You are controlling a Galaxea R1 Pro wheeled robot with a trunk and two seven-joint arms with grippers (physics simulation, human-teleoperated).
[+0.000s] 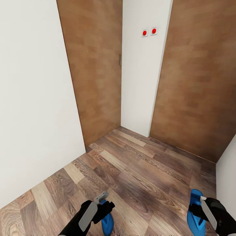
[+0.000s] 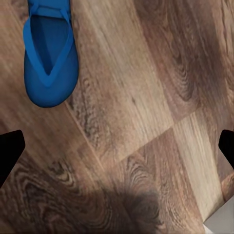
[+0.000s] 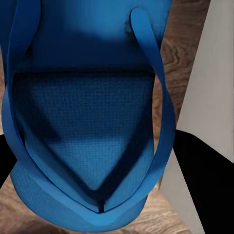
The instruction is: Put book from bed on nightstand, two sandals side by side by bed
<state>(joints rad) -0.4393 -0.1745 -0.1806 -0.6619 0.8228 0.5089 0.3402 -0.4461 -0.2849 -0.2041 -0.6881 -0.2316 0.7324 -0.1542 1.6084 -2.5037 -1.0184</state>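
Down on the wood floor [image 1: 131, 170] by the doors, your right gripper [image 1: 205, 209] seems clamped on one sandal [image 3: 92, 126]; the left gripper [image 1: 103, 205] hangs open beside the other sandal [image 2: 48, 58], light and floppy, so I'd pinch the sole edge

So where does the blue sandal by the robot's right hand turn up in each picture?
Head view: the sandal is at the bottom right, against the right gripper.
Left wrist view: not in it; the sandal there looks like the other sandal.
Right wrist view: very close up, centre.
Shared landmark: the wood-plank floor.
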